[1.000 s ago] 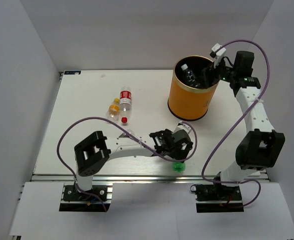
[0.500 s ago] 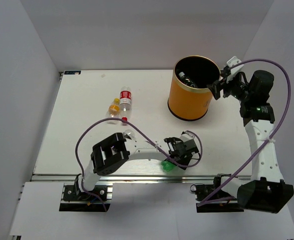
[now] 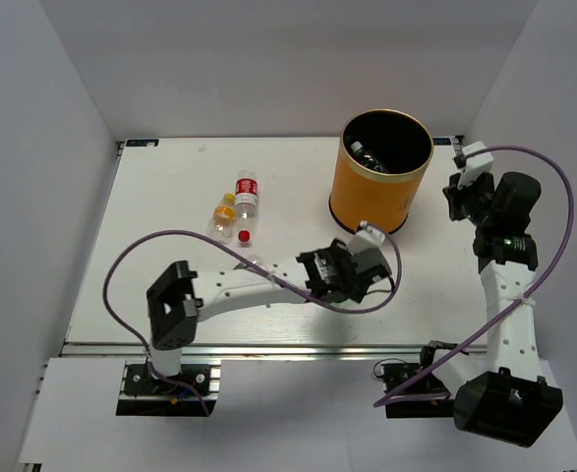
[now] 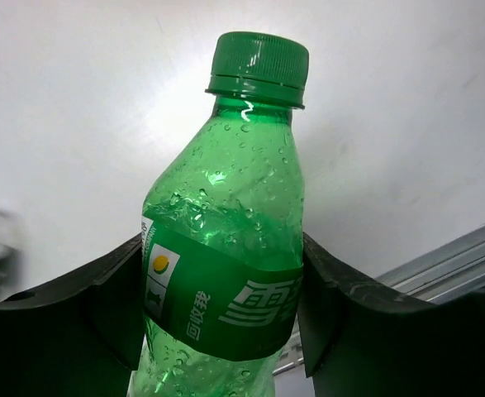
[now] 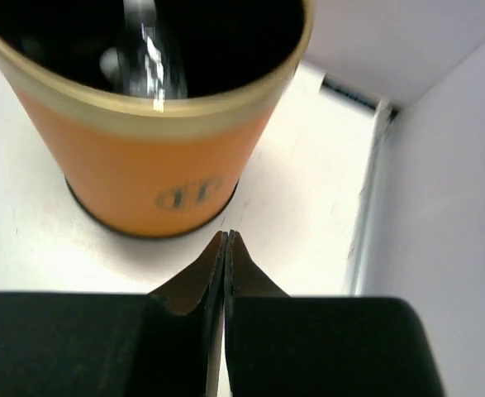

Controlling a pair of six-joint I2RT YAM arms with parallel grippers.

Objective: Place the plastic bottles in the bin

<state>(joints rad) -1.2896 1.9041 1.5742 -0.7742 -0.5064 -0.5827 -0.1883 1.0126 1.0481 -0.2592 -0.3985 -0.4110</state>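
A green plastic bottle (image 4: 225,240) with a green cap and label sits between the two black fingers (image 4: 102,306) of my left gripper (image 4: 221,281), which is shut on its body. From above, that gripper (image 3: 342,273) hangs in front of the bin and hides the bottle. The orange bin (image 3: 379,187) with its gold rim stands at the back right, with a clear bottle (image 3: 367,155) inside. My right gripper (image 5: 226,236) is shut and empty, just right of the bin (image 5: 159,157). On the left lie a red-labelled bottle (image 3: 246,194) and a yellow-orange one (image 3: 225,209).
The red-labelled bottle's red cap points toward the near edge. The left arm's purple cable (image 3: 170,241) loops over the table's left half. The right wall (image 5: 440,165) stands close to the right gripper. An aluminium rail (image 3: 268,346) runs along the near edge.
The left gripper closed on the green bottle at the near edge and lifted it. The right gripper pulled away from over the bin to its right and shut.
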